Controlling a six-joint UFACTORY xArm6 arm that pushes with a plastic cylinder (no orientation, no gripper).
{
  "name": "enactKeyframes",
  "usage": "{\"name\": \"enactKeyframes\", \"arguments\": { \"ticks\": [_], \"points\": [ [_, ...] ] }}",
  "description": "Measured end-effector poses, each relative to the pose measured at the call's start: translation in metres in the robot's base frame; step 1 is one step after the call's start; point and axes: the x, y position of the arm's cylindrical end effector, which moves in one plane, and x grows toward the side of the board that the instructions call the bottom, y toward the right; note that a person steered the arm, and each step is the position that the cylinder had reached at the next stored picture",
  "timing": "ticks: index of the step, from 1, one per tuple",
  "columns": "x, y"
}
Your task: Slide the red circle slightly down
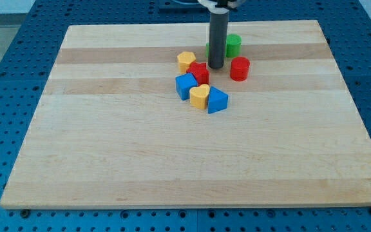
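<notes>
I have no jaws, only a rod; my tip (216,67) rests on the board (108,148). The red circle (239,68) stands near it at three o'clock, the green block (233,44) at one o'clock. No writing shows anywhere.

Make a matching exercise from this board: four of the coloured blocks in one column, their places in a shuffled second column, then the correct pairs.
Blocks:
1. red cylinder block
2. green cylinder block
3. blue triangular block
4. yellow block at the cluster's top

Places:
A. lowest in the cluster, at its right end
B. just left of the red block that sits left of my tip
C. alone, right of my tip
D. nearest the view's top, behind the rod

Pairs: 1-C, 2-D, 3-A, 4-B
</notes>
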Motion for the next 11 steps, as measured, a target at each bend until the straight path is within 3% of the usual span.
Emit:
{"name": "enactKeyframes", "arguments": {
  "ticks": [5, 9, 11],
  "points": [
    [-0.015, 0.067],
    [0.020, 0.067],
    [0.042, 0.098]
  ]
}}
